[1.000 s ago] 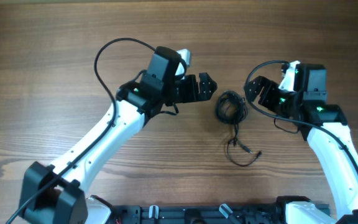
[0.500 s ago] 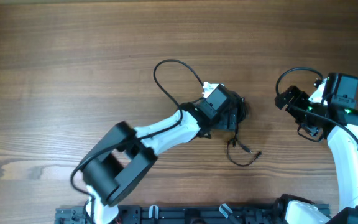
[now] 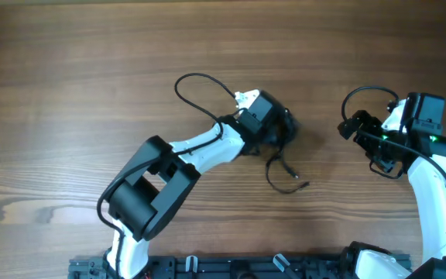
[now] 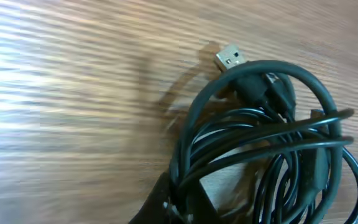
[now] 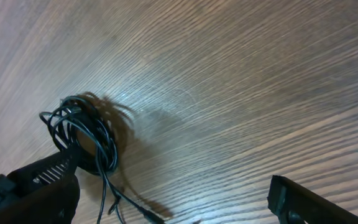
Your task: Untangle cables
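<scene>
The cables (image 3: 287, 177) are thin black cords. Most of them form a small coil under my left gripper (image 3: 283, 129), and two loose ends trail toward the table's front. In the left wrist view the coil (image 4: 272, 143) fills the right half, with a silver USB plug (image 4: 230, 57) sticking out at its top. My left gripper (image 4: 188, 211) is shut on the coil's lower left edge. My right gripper (image 3: 350, 129) stands open to the right of the tangle, apart from it. From the right wrist the coil (image 5: 82, 134) shows ahead on the left, between wide fingers (image 5: 309, 202).
The table (image 3: 68, 85) is bare brown wood. The left arm's own thick black cable (image 3: 196, 85) loops behind its wrist. The right arm's thick cable (image 3: 362, 93) arcs above its gripper.
My left arm swung in over the tangle, shut on it and has pulled it slightly left, dragging the loose ends along. The right gripper backed off to the right and stays open.
</scene>
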